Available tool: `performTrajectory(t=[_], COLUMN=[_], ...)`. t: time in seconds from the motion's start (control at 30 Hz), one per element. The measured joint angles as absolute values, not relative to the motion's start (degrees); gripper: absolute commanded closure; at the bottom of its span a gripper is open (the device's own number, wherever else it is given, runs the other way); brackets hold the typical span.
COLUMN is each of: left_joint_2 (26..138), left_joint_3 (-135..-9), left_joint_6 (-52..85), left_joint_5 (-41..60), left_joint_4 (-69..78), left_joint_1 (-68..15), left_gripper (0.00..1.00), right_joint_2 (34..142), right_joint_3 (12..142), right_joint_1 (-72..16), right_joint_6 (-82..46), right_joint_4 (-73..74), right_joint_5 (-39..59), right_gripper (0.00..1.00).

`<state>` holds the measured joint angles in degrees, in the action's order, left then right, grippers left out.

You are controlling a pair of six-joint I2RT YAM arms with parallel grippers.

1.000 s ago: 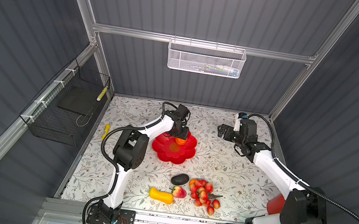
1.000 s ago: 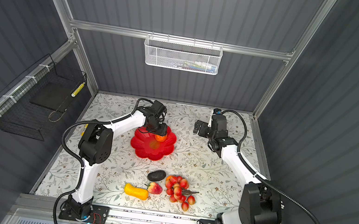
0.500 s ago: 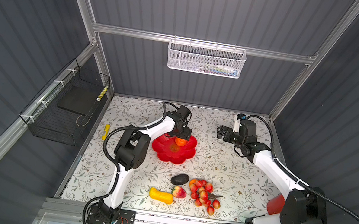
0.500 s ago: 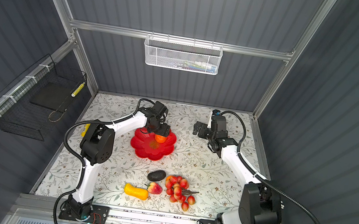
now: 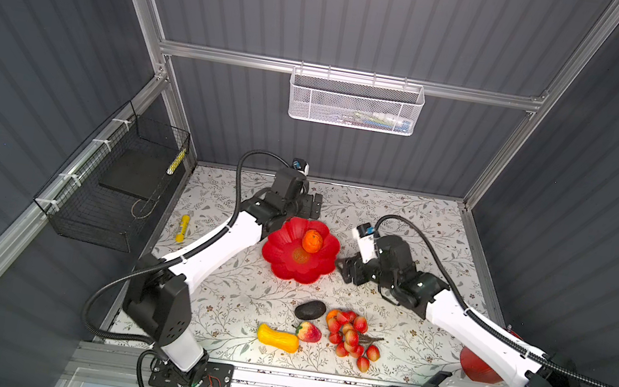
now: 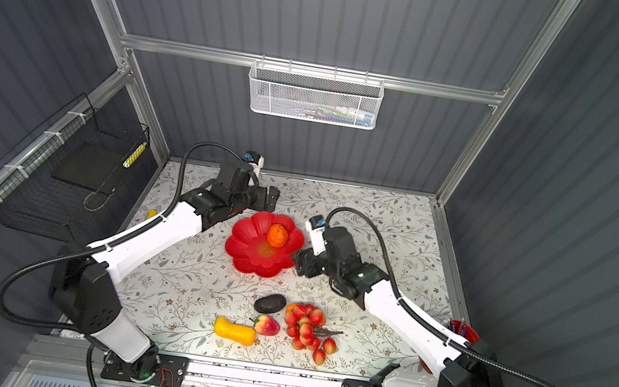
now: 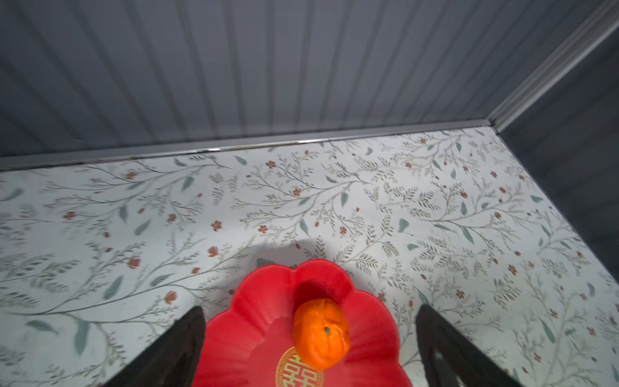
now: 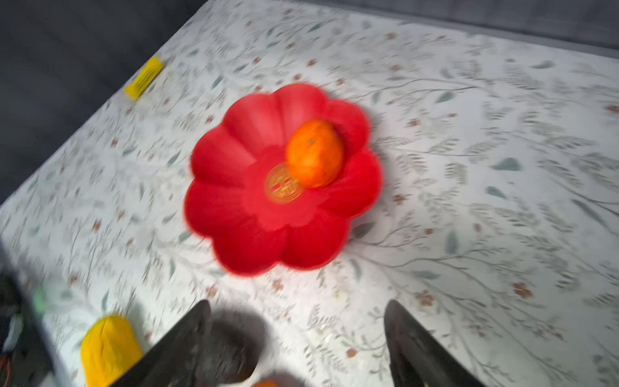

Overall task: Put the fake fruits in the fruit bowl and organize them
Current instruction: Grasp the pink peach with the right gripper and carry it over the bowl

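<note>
One orange (image 5: pixel 312 241) in the fruit bowl (image 5: pixel 280 242)

Glossy red scalloped plastic bowl (image 5: pixel 290 261): near side open as far as dark plastic avocado (image 5: pixel 310 309). Left gripper (image 5: pixel 309 206) crowds far rim, right gripper (image 5: pixel 345 269) the right rim.

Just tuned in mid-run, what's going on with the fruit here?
One orange lies in the bowl, off its gold centre. The left end effector is open and empty beyond the bowl's far rim. The right end effector, jaws apart and empty, is by the bowl's right rim. The avocado, squash, strawberry, berries and second orange lie on the table near the front.
</note>
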<state>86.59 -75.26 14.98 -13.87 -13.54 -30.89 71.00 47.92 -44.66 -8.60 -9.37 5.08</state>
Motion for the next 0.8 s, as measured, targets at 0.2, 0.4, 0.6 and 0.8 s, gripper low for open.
performTrajectory(t=[0.2, 0.4, 0.6, 0.8], left_joint_2=[76.1, 70.8, 70.1, 68.9], left_joint_3=[-63.8, -60.6, -60.1, -57.4], left_joint_6=[15.8, 14.4, 11.9, 11.1], left_joint_5=[-16.7, -18.9, -20.0, -20.4], left_joint_4=[-11.1, -11.0, -11.1, -11.5], left_joint_1=[-23.4, -19.2, -18.7, -17.9], left_gripper=[0.00, 0.00, 0.00, 0.00], right_joint_2=[70.3, 73.2, 78.5, 79.8], right_joint_3=[43.8, 46.3, 48.7, 47.4], right_joint_1=[-53.2, -58.3, -62.8, -65.5], right_joint_6=[-5.7, -3.9, -3.8, -4.1], right_joint_4=[-10.7, -14.4, -16.0, -16.9], right_joint_5=[7.6, 8.9, 8.7, 8.1], right_gripper=[0.26, 0.32, 0.36, 0.35])
